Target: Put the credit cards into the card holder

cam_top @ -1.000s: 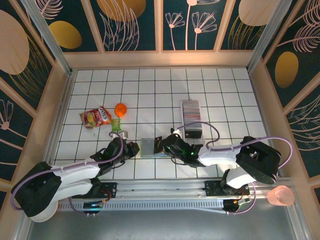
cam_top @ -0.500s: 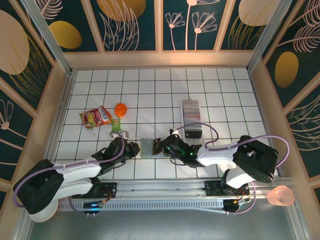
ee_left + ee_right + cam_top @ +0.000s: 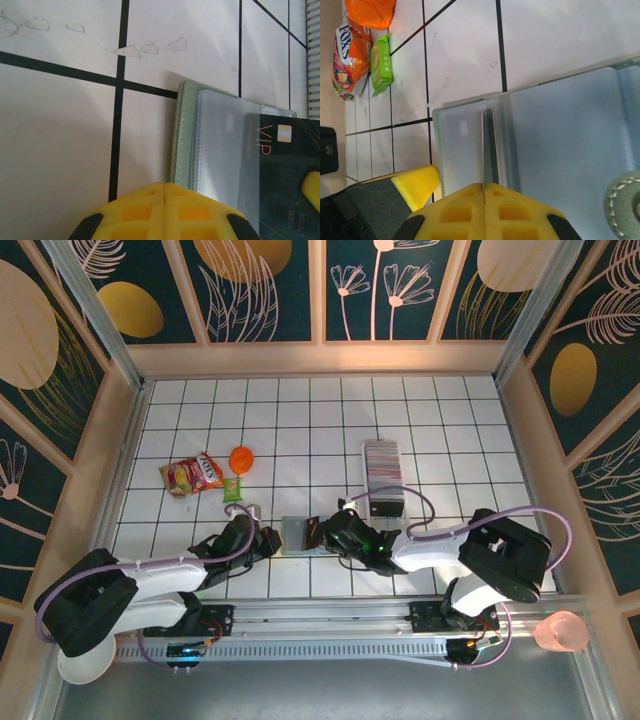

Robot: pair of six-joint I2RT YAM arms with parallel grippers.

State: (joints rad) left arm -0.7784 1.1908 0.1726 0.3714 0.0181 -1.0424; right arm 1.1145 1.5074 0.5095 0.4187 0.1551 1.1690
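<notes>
- Both arms had edged inward since a second earlier; card holder (image 3: 298,534) lay open between them.
- Right gripper (image 3: 485,189) pinched a dark card (image 3: 287,170) over its pocket; left gripper (image 3: 165,192) closed, empty, alongside.
- Most credit cards (image 3: 382,460) remained stacked beyond.

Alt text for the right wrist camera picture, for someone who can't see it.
The shut right end effector holds a dark card edge-on over a clear pocket of the open card holder, on a tiled table. A candy bag lies upper left.

free: far tiles (image 3: 300,410) | blocked: snack bag (image 3: 192,475), card holder (image 3: 298,533), clear tray (image 3: 386,507)
</notes>
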